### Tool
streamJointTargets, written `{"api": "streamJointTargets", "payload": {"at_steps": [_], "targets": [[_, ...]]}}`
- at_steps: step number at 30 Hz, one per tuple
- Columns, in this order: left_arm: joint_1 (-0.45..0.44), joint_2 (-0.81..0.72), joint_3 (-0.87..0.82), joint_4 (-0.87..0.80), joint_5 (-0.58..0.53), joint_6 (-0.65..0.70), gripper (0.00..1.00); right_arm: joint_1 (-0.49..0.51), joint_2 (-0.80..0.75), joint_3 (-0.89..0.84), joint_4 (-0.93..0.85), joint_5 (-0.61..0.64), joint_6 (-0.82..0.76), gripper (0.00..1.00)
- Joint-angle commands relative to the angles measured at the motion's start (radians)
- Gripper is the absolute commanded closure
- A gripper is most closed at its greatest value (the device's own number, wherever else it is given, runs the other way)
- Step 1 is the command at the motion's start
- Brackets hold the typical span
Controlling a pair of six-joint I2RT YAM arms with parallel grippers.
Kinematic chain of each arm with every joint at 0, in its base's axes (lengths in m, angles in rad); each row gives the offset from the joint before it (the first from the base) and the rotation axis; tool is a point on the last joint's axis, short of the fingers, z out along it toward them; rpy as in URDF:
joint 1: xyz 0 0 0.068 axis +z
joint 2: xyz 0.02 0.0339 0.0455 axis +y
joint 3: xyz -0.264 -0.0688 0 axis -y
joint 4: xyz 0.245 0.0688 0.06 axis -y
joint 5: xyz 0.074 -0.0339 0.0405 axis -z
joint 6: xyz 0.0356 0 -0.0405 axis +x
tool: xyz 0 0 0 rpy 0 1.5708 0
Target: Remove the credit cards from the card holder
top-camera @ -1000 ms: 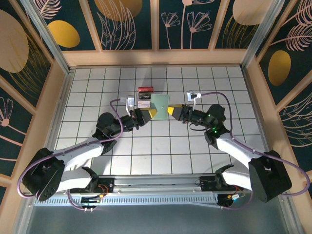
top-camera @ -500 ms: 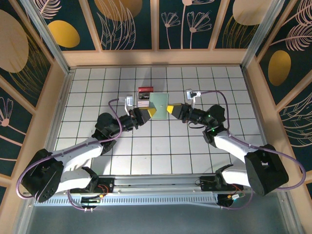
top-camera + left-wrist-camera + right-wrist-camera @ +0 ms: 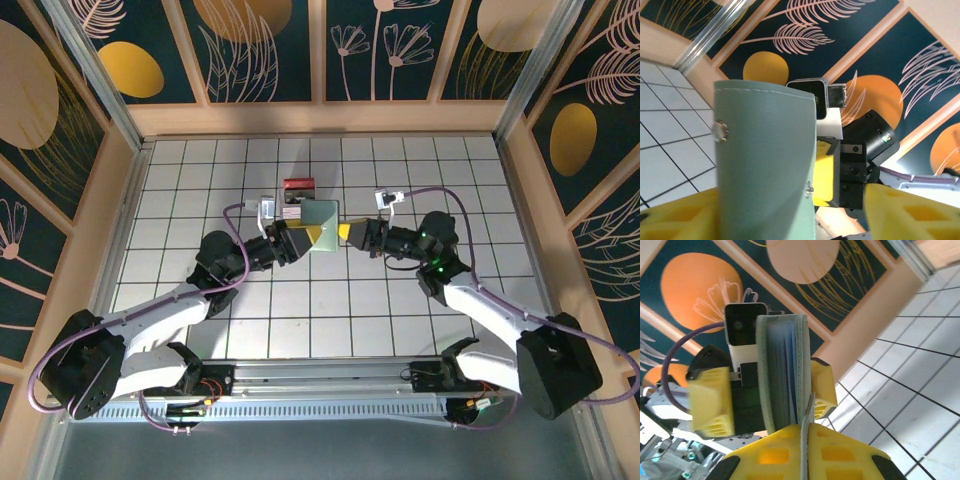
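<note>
The card holder [image 3: 323, 217], a pale green-grey soft wallet, hangs upright above the tiles between my two grippers. My right gripper [image 3: 344, 232] is shut on a thin leaf edge of the card holder [image 3: 804, 432]. Seen edge-on in the right wrist view, the card holder [image 3: 784, 365] shows blue-grey inner layers. My left gripper [image 3: 304, 237] is open, its yellow fingers [image 3: 677, 215] spread wide to either side of the green leaf [image 3: 765, 160]. The credit cards are hidden inside the holder.
A red-topped block [image 3: 298, 188] with a whitish base stands just behind the card holder. White tiled floor [image 3: 320, 300] spreads all round. Wooden walls [image 3: 320, 118] with dark patterned panels close in the back and sides.
My left gripper has opened and let go of the card holder. My right gripper has shut on the holder's edge and shifted slightly left with it.
</note>
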Motion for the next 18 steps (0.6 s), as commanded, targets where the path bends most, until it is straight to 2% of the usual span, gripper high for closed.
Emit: {"api": "streamJointTargets", "payload": {"at_steps": [1, 6, 14, 18], "targets": [[-0.004, 0.001, 0.033, 0.019, 0.002, 0.014, 0.28, 0.012, -0.053, 0.065, -0.183, 0.09, -0.103, 1.0], [-0.004, 0.02, 0.054, -0.026, -0.001, 0.031, 0.02, 0.021, -0.078, 0.099, -0.324, 0.189, -0.139, 1.0], [-0.004, 0.093, 0.095, -0.101, -0.008, 0.045, 0.01, 0.075, -0.054, 0.253, -0.667, 0.413, -0.235, 1.0], [-0.006, 0.12, 0.12, -0.125, -0.012, 0.067, 0.01, 0.092, -0.021, 0.29, -0.728, 0.452, -0.247, 1.0]]}}
